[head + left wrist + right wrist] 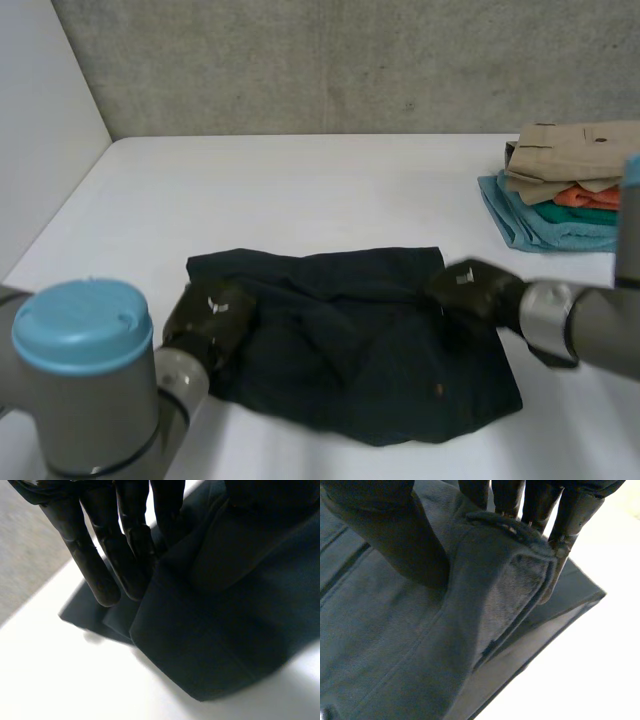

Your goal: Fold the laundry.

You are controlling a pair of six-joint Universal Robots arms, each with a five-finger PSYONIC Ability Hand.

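Left hand (210,318), at the end of the left arm (85,400), sits at the left edge of the dark navy garment (370,370). In its wrist view the left hand (132,545) has straight fingers (100,575) reaching down behind a raised fold of the garment (230,620), with the thumb (270,492) on the fold's other side, so the cloth is pinched between them; the fingertips end near the garment's corner, close to the bare table (75,680). Right hand (470,287), at the end of the right arm (590,325), sits at the garment's right edge near its far corner. In its wrist view the right hand (380,525) presses its thumb onto the near face of a lifted, thick seamed edge of the garment (395,645), while the fingers (572,520) stand behind that edge, so this hand pinches the cloth too. The garment lies rumpled and roughly rectangular on the near middle of the white table (300,190), between the two hands. A stack of folded clothes (565,190), beige on top over orange, green and light blue, rests at the table's right side, well apart from the garment. A grey concrete wall (350,60) stands behind the table.
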